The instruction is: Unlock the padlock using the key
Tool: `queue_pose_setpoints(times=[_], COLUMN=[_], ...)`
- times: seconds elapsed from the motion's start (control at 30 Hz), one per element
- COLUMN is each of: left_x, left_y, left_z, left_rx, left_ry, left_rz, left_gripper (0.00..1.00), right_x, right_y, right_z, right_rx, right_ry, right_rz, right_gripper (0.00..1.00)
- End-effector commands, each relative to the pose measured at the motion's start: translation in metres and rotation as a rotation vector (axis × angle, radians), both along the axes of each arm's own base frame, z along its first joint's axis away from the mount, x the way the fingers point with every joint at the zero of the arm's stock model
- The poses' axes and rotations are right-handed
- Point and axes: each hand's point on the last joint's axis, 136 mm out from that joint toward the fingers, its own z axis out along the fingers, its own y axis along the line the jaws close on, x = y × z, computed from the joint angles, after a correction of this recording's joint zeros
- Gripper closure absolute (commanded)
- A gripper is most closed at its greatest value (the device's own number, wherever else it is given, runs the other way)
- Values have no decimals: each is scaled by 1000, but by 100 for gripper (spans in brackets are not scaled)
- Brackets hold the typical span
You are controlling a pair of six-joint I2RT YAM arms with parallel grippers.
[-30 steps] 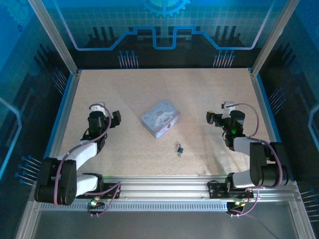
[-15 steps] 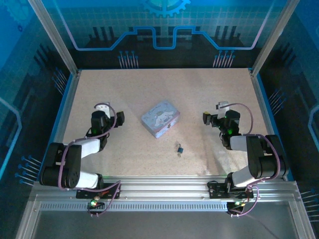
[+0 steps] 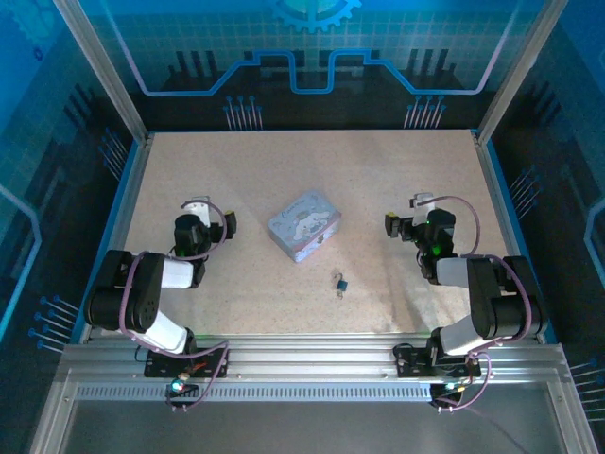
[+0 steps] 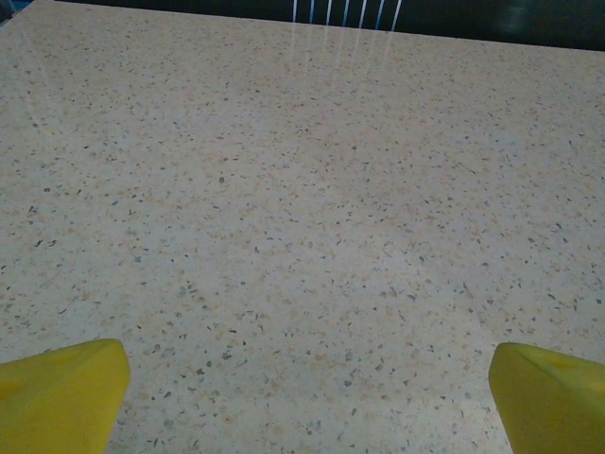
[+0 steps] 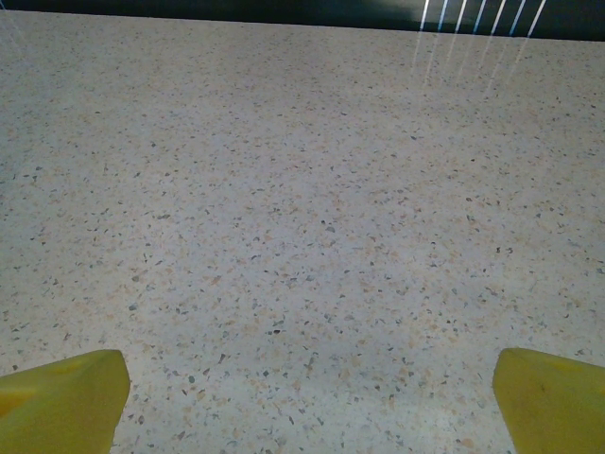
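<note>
The tiny dark padlock [image 3: 341, 282] lies on the speckled table, just near of the tin. A thin dark bit touching its near side looks like the key [image 3: 337, 293], too small to make out sharply. My left gripper [image 3: 223, 225] hangs low over the table left of the tin, far from the padlock. In the left wrist view this gripper [image 4: 307, 383] is open, its yellow fingertips [image 4: 61, 392] wide apart over bare table. My right gripper [image 3: 395, 225] sits right of the tin. In the right wrist view it [image 5: 310, 388] is open too, with nothing between its fingertips [image 5: 548, 397].
A silver-grey rectangular tin [image 3: 304, 225] with a cartoon print stands mid-table, between the two grippers and just beyond the padlock. Blue-edged walls [image 3: 128, 203] and metal frame posts bound the table. Both arms are folded back near the side edges.
Both arms are still folded back, their elbows near the table's sides. The left gripper shifted slightly right, the right one slightly left. Padlock, key and tin have not moved.
</note>
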Motion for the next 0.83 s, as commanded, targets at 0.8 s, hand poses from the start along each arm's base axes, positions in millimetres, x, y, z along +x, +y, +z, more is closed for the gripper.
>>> queue_pose_setpoints(times=[0.8], left_x=[8], left_y=[0], left_z=[15], left_rx=[6], left_ry=[-58], left_rz=[-16], left_gripper=[1], right_x=[8], right_y=[8], right_z=[8], right_rx=[-47], right_ry=[-22], right_rz=[13], right_gripper=[0])
